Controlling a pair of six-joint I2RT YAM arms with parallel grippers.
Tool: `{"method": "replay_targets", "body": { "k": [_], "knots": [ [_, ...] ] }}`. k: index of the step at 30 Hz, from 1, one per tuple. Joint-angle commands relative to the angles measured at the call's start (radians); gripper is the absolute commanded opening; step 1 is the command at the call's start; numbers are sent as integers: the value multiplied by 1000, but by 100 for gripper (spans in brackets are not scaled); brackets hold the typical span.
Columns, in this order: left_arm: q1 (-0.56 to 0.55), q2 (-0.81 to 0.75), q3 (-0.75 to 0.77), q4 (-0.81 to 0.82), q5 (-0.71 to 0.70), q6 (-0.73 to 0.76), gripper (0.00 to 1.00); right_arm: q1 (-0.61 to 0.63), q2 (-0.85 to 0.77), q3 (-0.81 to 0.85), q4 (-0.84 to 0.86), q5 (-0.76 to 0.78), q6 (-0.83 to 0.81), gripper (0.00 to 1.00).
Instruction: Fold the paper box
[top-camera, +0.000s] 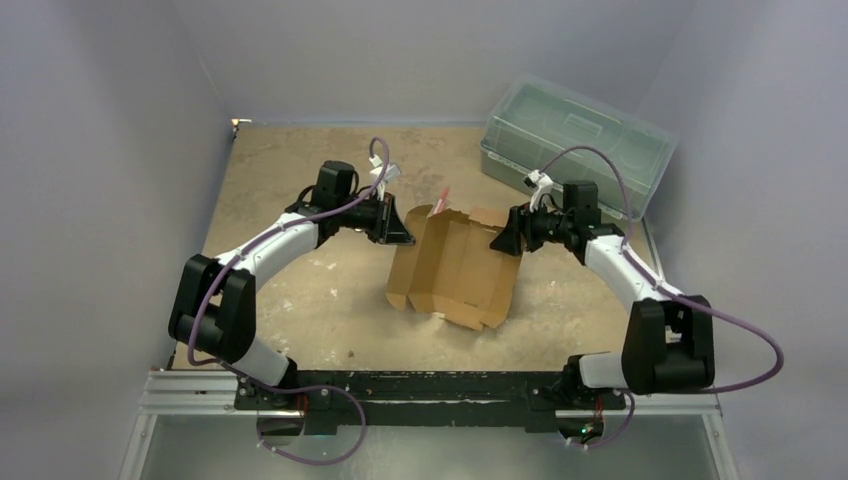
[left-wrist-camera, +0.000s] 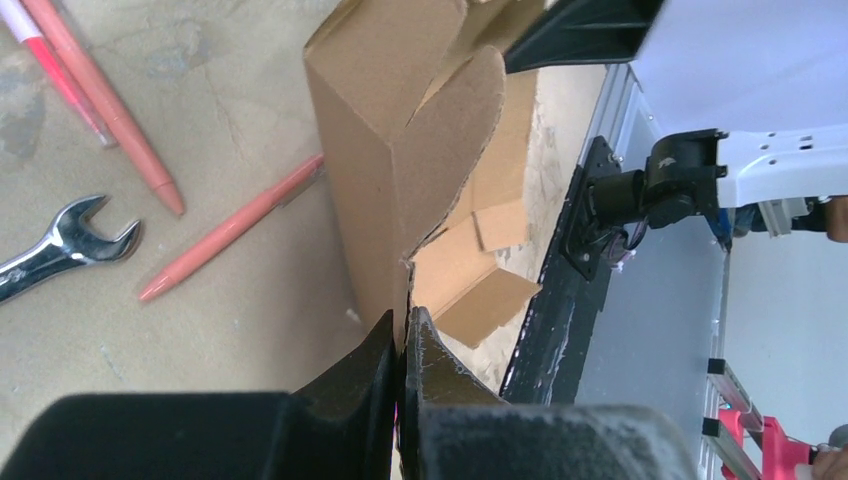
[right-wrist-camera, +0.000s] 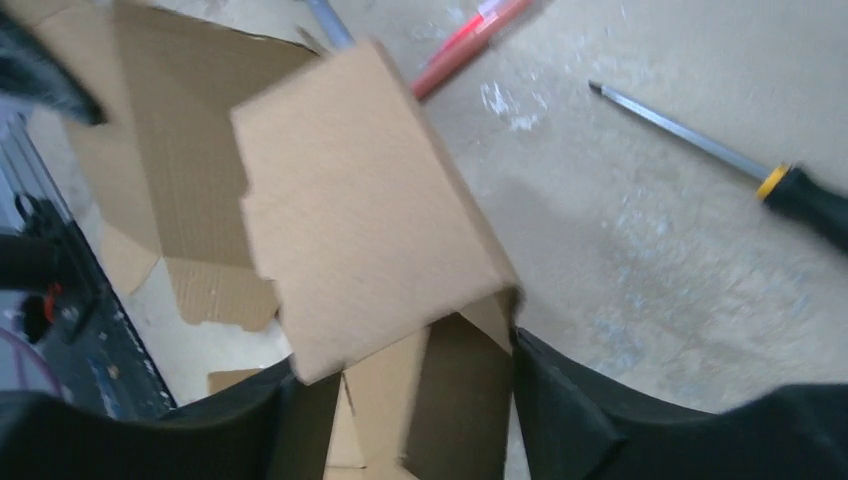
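Two grippers work a half-formed paper box from opposite ends on the table. The left gripper has its fingers pressed together on the edge of an upright side wall, pinching the cardboard right at its tips. The hold looks meant to steady that wall along its crease while the other arm works.

Across the box, the right gripper sits with its fingers spread wide, a raised panel lying between them and leaning against one finger (whether it bears any squeeze cannot be told from the wrist view). That open straddle probably serves to tip the panel inward, toward the left gripper. The rest of the box stands partly folded between the two tools, its small end flaps unfolded.

Off to one side of the left gripper lie a wrench and pink pens; beyond the right gripper's tips, a screwdriver. Behind the right gripper stands a lidded green bin. Folding appears to be at an early stage, with most flaps not yet tucked.
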Motion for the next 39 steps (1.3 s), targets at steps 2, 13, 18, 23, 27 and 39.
{"method": "replay_targets", "body": {
  "k": [2,13,18,23,27,39],
  "knots": [
    [12,-14,15,-51,-31,81,0,-48,-86,114,-180,-115,-285,77],
    [12,-31,40,-95,-48,133,0,-168,-228,255,-402,-299,-552,99],
    [13,-42,68,-113,-40,134,0,-73,-207,318,-488,-259,-744,99],
    [11,-56,84,-117,-30,118,0,22,-202,296,-449,-129,-851,99],
    [11,-61,94,-122,-23,103,0,84,-229,235,-339,24,-824,99],
    [11,-54,135,-149,-12,86,0,136,-177,213,-199,193,-826,94]
  ]
}}
